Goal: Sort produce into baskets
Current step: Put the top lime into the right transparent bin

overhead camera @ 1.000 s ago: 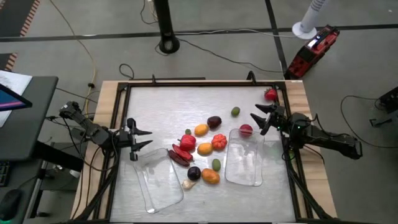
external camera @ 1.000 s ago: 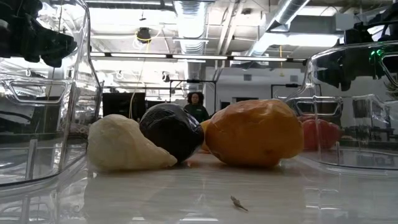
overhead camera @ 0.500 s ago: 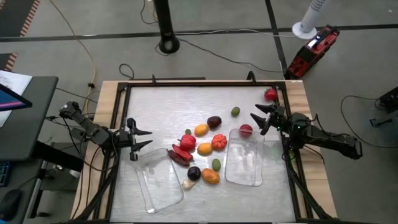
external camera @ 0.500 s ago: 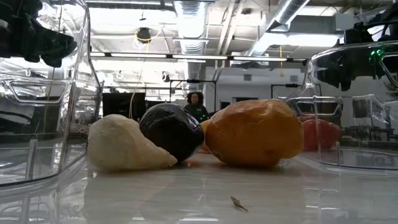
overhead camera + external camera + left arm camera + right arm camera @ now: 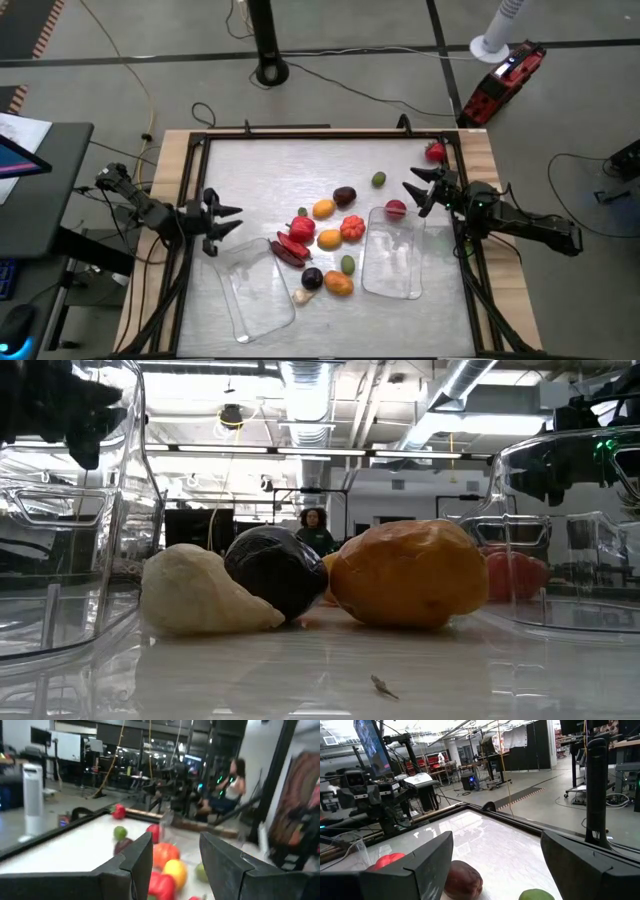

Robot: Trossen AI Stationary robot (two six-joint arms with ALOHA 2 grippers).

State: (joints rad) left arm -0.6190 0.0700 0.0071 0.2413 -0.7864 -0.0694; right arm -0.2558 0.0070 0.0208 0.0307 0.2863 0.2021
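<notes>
The produce lies in a loose cluster (image 5: 325, 240) at the table's middle, between two clear trays: the left tray (image 5: 255, 290) and the right tray (image 5: 392, 255). A red piece (image 5: 396, 210) sits at the right tray's far end. A green piece (image 5: 379, 180) and a strawberry-like piece (image 5: 435, 152) lie farther off. In the low view a pale garlic piece (image 5: 200, 595), a dark one (image 5: 275, 570) and an orange one (image 5: 410, 575) rest on the table. My left gripper (image 5: 232, 219) is open and empty, left of the cluster. My right gripper (image 5: 410, 192) is open and empty beside the red piece.
A raised dark frame (image 5: 300, 135) runs round the table top. The table's far left part (image 5: 260, 170) holds no produce. A person (image 5: 315, 525) stands in the room behind the table. Cables and a red tool (image 5: 505, 80) lie on the floor beyond the far edge.
My left gripper has shifted a little and shows higher in the low view; it stays open. The produce and both trays lie as before.
</notes>
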